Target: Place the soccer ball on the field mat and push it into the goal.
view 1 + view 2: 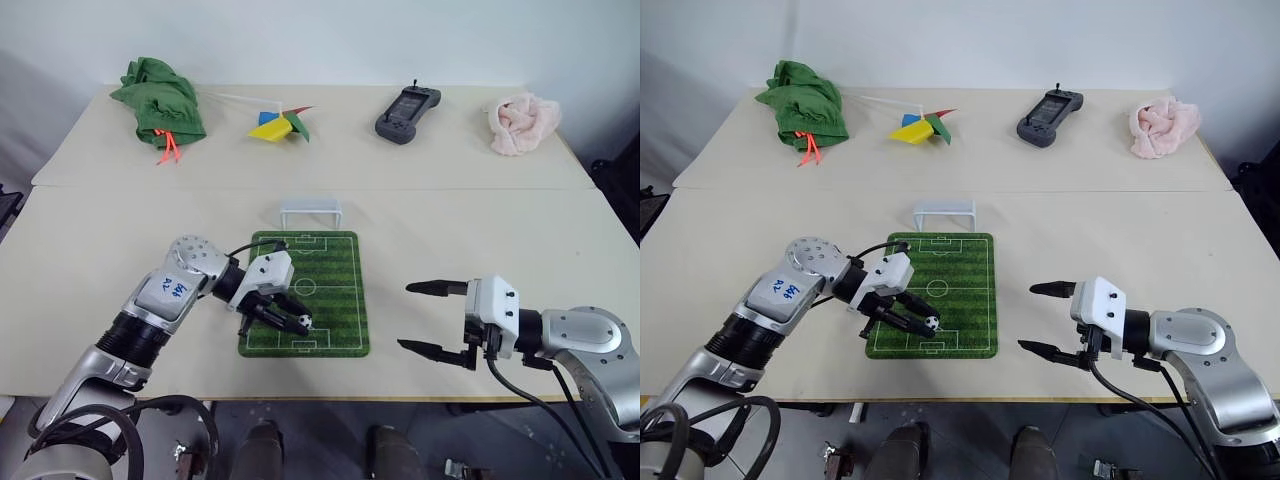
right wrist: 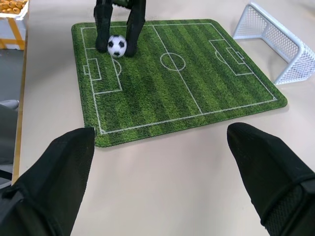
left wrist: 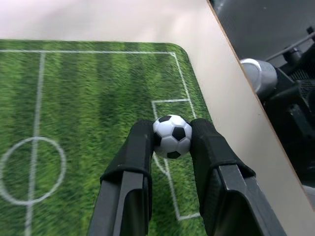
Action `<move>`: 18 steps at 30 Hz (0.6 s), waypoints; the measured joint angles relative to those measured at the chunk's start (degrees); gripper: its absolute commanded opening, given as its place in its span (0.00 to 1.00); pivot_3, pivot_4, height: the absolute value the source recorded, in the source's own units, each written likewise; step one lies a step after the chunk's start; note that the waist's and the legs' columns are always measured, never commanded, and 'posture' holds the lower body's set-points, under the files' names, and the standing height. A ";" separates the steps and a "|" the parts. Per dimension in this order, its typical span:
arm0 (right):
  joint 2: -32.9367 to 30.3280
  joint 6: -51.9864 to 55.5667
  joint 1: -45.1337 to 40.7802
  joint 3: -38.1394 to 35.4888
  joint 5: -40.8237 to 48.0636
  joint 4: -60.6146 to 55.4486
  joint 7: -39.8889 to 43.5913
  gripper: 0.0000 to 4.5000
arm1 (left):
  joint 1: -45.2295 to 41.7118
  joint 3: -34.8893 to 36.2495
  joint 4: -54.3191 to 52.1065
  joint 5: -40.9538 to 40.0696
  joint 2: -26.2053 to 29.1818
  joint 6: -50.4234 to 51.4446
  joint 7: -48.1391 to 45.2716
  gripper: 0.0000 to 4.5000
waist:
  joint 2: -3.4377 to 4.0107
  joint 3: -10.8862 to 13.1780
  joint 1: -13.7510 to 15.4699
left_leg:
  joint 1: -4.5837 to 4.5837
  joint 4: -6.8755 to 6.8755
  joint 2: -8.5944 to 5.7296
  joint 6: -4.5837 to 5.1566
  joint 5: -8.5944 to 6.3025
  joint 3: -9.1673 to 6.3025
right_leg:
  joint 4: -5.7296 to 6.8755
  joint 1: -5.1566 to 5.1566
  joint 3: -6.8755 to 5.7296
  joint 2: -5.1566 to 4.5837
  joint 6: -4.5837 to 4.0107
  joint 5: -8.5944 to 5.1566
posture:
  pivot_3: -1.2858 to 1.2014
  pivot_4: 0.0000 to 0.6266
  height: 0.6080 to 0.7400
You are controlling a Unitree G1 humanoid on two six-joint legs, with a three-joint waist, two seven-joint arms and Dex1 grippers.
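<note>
At the near edge of the cream table (image 1: pixel 90 250), the right gripper (image 1: pixel 434 318) hangs over bare tabletop beside the mat's right edge, its two black fingers spread wide with nothing between them.

Just beyond the table's near edge lies the flat green striped field mat (image 1: pixel 335 290) with white pitch lines, its long axis running from the near edge toward the far edge. Over its near end, by the near penalty box, the left gripper (image 1: pixel 283 318) clamps the tiny white soccer ball with black patches (image 1: pixel 301 322) between its two black fingertips (image 3: pixel 140 142). The ball sits at or just above the mat surface; whether it touches the mat I cannot tell.

The coming move turns on this line: from the ball, the small white netted goal frame (image 1: pixel 310 213) stands straight up the mat's long axis, on the tabletop just past the mat's far short edge, its mouth facing back down the mat. Most of the length of the mat lies between ball and goal. The left gripper reaches in from the mat's left side, across that axis, so after release I judge a push would have to go toward the far edge rather than along the fingers. The left arm is plainly the nearer one.
</note>
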 measured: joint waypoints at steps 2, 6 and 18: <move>0.00 0.06 0.00 0.00 -0.01 -0.05 -0.06 1.00 | 0.67 -0.16 -0.01 0.55 0.00 -0.68 -0.37 0.19 | 0.00 0.00 0.00 | 0.00 0.00 0.00 0.00 0.00 0.00 | 0.00 0.00 0.00 0.00 0.00 0.00 | 0.52 0.24 1.00; 0.00 0.16 -0.24 0.04 -0.20 -0.05 -0.27 1.00 | 1.76 -1.20 0.31 2.07 -0.60 -2.49 -0.80 0.19 | 0.00 0.00 0.08 | 0.00 0.01 0.00 0.00 0.00 0.00 | -0.01 0.01 0.00 0.00 0.00 0.00 | 0.52 0.24 1.00; 0.02 1.35 -0.45 0.11 -0.18 -0.33 -1.55 1.00 | 1.16 -1.00 2.44 3.42 -2.38 -4.62 -0.83 0.19 | 0.00 0.00 0.08 | 0.01 0.08 0.00 0.00 0.00 0.00 | -0.01 0.02 0.00 0.00 0.00 0.00 | 0.52 0.24 1.00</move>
